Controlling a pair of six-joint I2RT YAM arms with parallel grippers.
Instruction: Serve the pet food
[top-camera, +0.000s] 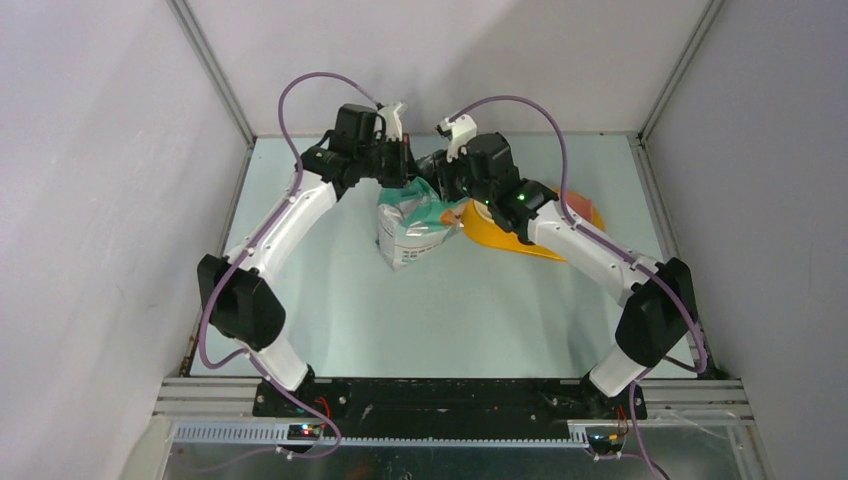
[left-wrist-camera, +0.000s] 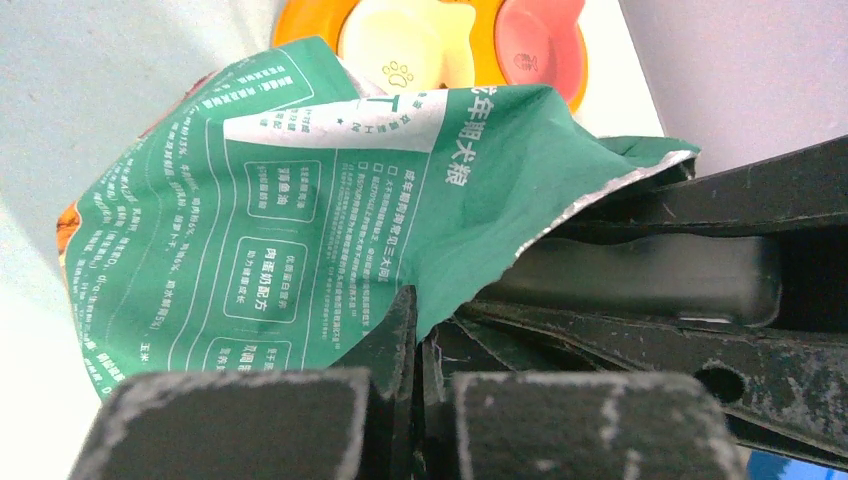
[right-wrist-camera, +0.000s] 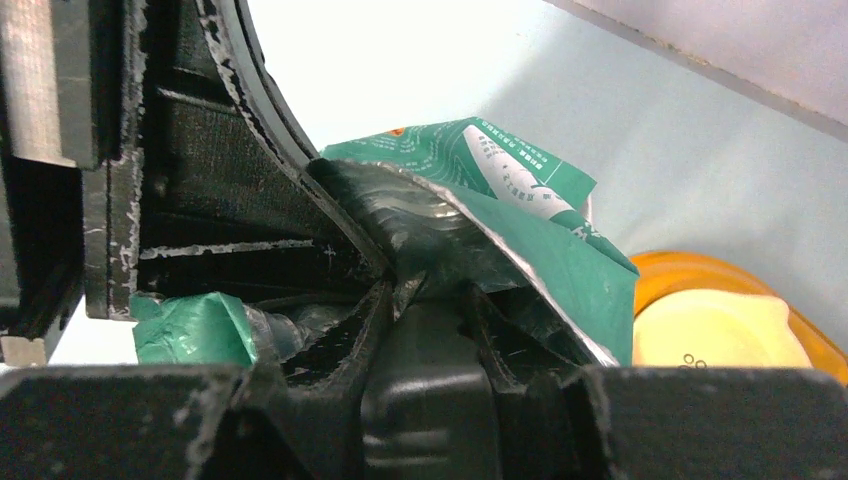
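The pet food bag (top-camera: 405, 230), teal-green and white w/ printed text panels, is seen at the far ctr of the counter (top-camera: 440, 320), where both arms meet above it. It is gripped at its crumpled top edge from two sides. Whether its bottom rests on the counter can't be told.

L claw (left-wrist-camera: 417, 320): fingers pressed together, w/ a fold of the bag's top edge pinched btw. them. In the L wrist view the green printed side of the bag is spread out beyond the fingers, and its silver-edged rim is drawn off to the right toward the other arm's black fingers.

R claw (right-wrist-camera: 415, 295): partly closed, pinching the opposite side of the bag's mouth. Silver foil lining is bunched btw. its fingers, and green bag material is wrapped around one of them.

The kibble itself is not visible in any view. The mouth of the bag is crumpled and hidden by the claws, so only the bag is shown.

An orange-yellow double-bowl feeder (top-camera: 500, 238) lies on the counter just beside the bag, on its R side, partly covered by the R arm. In the L wrist view a cream bowl (left-wrist-camera: 405, 40) w/ a paw print and a pink bowl (left-wrist-camera: 540, 45) are seen set in it. No food is seen on the visible parts of either.
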